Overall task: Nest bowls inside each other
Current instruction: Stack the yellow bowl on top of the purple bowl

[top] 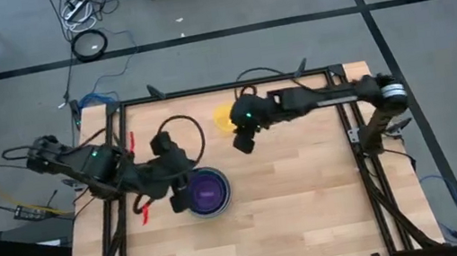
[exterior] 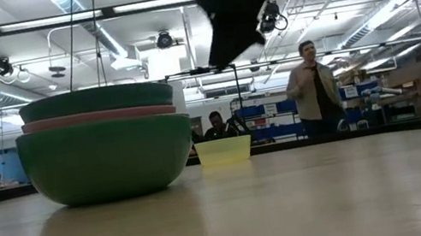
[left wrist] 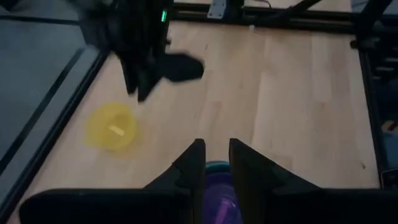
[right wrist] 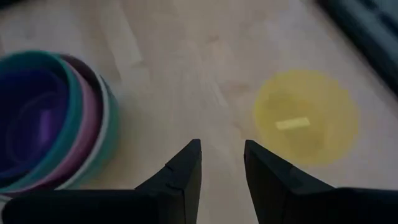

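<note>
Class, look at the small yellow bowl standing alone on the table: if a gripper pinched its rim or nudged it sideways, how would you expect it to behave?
The yellow bowl looks thin and translucent, so it is probably light and would likely slide on the smooth wooden table when nudged. Its glossy rim may slip in a loose pinch. Sitting low and upright, open side up, it seems unlikely to tip or roll.

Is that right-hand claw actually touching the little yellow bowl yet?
Apart. In the right wrist view the right end effector hangs over bare wood, with the yellow bowl off to one side. The low view shows it well above the table.
</note>
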`<act>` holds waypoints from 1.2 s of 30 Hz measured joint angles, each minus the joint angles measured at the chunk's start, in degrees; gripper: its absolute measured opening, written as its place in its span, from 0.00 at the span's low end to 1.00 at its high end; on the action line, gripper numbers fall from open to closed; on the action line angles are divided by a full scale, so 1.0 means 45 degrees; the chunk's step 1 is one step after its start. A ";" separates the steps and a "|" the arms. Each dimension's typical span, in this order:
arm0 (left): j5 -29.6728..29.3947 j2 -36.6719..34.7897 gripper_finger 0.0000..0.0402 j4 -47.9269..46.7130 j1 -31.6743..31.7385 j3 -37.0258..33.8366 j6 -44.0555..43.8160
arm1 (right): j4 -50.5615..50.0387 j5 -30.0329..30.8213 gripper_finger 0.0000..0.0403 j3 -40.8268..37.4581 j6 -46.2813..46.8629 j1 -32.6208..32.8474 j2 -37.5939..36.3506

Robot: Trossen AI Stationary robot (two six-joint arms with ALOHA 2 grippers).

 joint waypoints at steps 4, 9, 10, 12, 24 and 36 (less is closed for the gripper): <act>-0.0131 -0.0360 0.20 -0.0459 0.0000 0.0005 -0.0055 | 0.1307 -0.1237 0.28 -0.0010 -0.1321 -0.0784 0.1400; -0.0463 -0.0433 0.20 -0.1211 -0.0005 -0.0202 -0.0475 | 0.2005 -0.1577 0.30 0.0245 -0.1402 -0.1341 0.3042; -0.0490 -0.0444 0.20 -0.1228 0.0000 -0.0311 -0.0569 | 0.2062 -0.1609 0.31 0.0375 -0.1269 -0.1444 0.3284; -0.0569 -0.0455 0.20 -0.1406 0.0000 -0.0557 -0.0701 | 0.1992 -0.1675 0.33 0.0502 -0.1154 -0.1586 0.3673; -0.0588 -0.0445 0.20 -0.1349 0.0010 -0.1578 -0.1421 | 0.2054 -0.0587 0.43 0.0729 -0.1475 -0.1811 0.4111; -0.0705 -0.0445 0.20 -0.1244 0.0010 -0.1578 -0.1458 | 0.2583 -0.0237 0.43 0.0789 -0.1556 -0.2113 0.6017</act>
